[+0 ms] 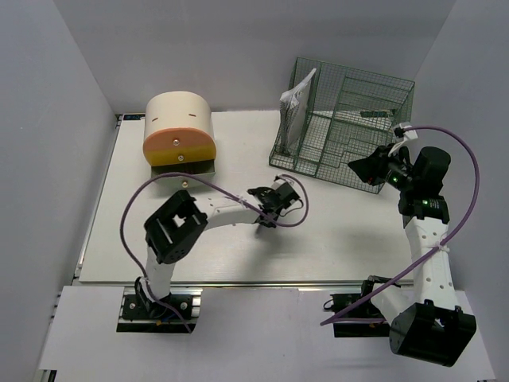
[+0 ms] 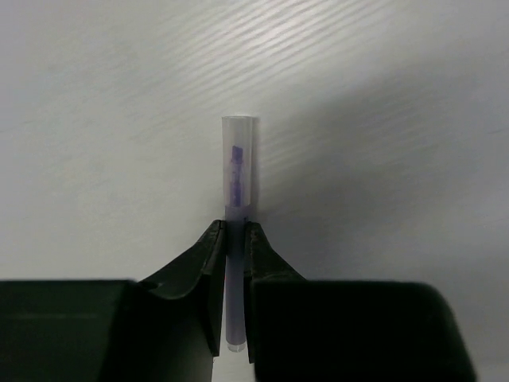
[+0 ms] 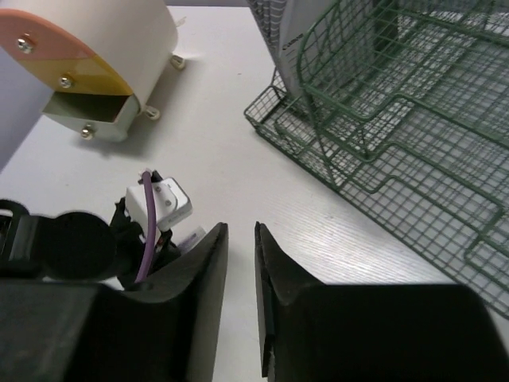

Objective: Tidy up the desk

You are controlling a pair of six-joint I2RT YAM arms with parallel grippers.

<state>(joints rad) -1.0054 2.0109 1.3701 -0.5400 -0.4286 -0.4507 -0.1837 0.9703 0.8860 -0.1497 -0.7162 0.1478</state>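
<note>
Two grippers: left gripper (image 2: 233,232) has its jaws pinched on a clear pen (image 2: 238,163) just above the desk (image 2: 95,119), already carrying it; right gripper (image 3: 240,239) jaws slightly apart, empty, rack (image 3: 398,119) ahead-right.

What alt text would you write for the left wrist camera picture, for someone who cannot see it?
The left gripper, seen from just behind, has its two dark fingers tight against either side of a clear pen with purple inside, held just above the white desk.
</note>
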